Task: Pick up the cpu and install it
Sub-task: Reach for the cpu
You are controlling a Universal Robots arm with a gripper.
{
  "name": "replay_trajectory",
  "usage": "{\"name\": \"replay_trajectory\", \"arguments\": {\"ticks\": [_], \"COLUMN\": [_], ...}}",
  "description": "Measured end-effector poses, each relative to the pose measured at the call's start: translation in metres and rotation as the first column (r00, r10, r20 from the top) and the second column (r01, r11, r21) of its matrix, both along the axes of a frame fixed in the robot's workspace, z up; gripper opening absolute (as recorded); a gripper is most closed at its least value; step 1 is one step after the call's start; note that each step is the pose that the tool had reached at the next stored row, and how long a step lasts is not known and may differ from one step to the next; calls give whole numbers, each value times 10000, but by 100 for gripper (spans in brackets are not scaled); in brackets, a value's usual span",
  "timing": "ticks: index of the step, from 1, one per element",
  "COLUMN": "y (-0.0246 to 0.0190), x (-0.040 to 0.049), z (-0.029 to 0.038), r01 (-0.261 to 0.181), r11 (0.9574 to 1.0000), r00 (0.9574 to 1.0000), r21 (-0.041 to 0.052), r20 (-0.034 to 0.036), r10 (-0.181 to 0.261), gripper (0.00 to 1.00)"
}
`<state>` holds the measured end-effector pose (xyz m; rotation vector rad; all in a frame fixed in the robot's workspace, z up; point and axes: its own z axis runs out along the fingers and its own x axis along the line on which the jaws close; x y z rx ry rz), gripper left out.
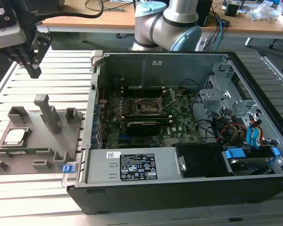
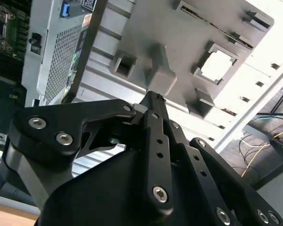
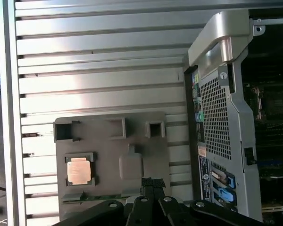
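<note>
Gripper (image 1: 34,70) hangs closed and empty over the tray (image 1: 40,141); lowered shut, it could knock the cpu (image 1: 15,136) askew.

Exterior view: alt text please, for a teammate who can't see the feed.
The gripper, jaws shut and empty, hangs over the slatted table, well above the grey tray where the cpu lies flat in its recess. At the exterior view's right stands an open computer case with its dark socket showing.
</note>
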<state>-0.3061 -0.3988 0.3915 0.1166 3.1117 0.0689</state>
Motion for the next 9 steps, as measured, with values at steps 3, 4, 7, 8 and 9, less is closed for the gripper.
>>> {"name": "replay_trajectory", "arguments": {"ticks": [3,4,7,8,9], "y": [0,0,0,0,0], "x": [-167,-218,-417,-507,-548], "z": [-4,-4,-9,-13,-14], "r01": [-1,0,-2,0,0], "r11": [10000,10000,10000,10000,10000], "r00": [10000,10000,10000,10000,10000], "r21": [0,-1,0,0,0], "r20": [0,-1,1,0,0], "r10": [1,0,2,0,0], "gripper": [11,11,11,11,11]}}
